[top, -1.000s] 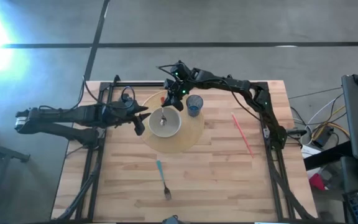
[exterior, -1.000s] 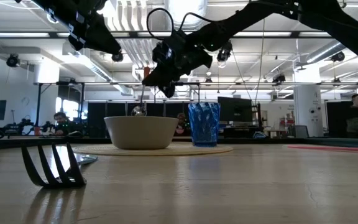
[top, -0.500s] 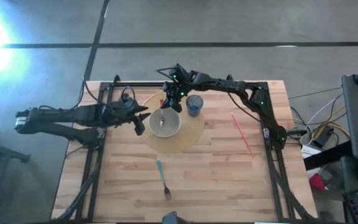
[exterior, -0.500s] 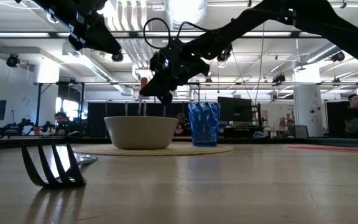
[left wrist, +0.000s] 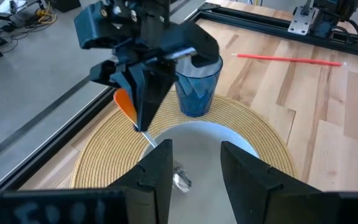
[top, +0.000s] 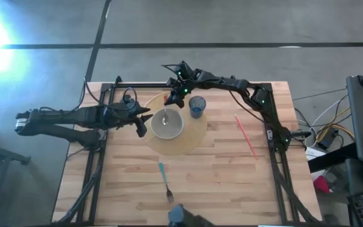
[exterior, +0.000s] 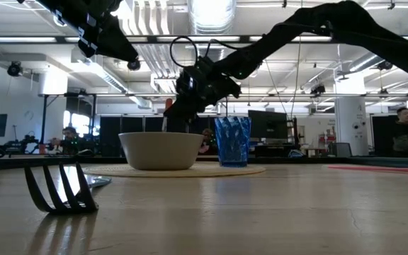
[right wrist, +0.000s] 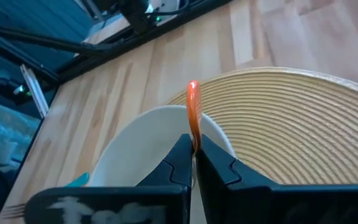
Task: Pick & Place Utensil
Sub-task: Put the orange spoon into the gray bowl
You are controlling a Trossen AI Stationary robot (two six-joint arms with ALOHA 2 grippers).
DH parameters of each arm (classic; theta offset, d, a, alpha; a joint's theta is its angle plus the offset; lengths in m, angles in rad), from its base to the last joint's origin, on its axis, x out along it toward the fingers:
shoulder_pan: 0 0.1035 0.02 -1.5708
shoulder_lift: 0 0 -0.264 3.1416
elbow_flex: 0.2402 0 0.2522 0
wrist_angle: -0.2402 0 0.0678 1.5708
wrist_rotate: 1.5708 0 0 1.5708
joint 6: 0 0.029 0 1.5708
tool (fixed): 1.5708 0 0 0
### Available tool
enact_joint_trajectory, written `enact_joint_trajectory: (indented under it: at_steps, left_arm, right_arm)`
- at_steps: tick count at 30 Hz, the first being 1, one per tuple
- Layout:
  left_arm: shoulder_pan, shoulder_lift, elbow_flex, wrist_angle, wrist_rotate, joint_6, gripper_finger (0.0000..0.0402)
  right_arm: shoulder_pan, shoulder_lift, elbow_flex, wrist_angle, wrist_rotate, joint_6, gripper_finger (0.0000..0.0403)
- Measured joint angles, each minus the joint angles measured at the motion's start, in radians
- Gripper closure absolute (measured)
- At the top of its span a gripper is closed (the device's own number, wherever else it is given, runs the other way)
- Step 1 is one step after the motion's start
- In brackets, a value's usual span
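**Spoon held at bowl's far rim**

We find the right gripper (top: pixel 174 96) with its fingers clamped on the orange-handled spoon (right wrist: pixel 193 112), whose metal end sits in the white bowl (top: pixel 167 123) on the round woven mat (top: pixel 197 133). The left gripper (top: pixel 142 122) waits beside the bowl, fingers apart.

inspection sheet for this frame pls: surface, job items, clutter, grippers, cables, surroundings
Surface: wooden table, round woven mat under the dishes.
Job's things: orange-handled spoon standing in the white bowl, bowl end down; teal-handled fork lying near the front edge.
Clutter: blue cup on the mat; red straw lying right of the mat.
Grippers: right gripper shut on the spoon's handle above the bowl; left gripper open, waiting beside the bowl.
Cables: bundle off the table's right side.
Surroundings: people far behind the table.
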Motion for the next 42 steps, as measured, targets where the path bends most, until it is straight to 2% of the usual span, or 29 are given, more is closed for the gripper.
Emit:
enact_joint_trajectory:
  at_steps: [14,29,42]
  left_arm:
    - [0.0,0.0,0.0,0.0,-0.003,0.0,0.0275]
    - [0.0,0.0,0.0,-0.001,-0.004,-0.002,0.0275]
    - [0.0,0.0,0.0,-0.001,-0.004,-0.001,0.0275]
  right_arm:
    - [-0.013,0.0,-0.007,0.001,-0.002,0.001,0.0394]
    - [-0.006,0.037,-0.023,0.022,-0.001,0.139,0.0394]
    - [-0.01,0.053,-0.023,0.024,-0.001,0.161,0.0394]
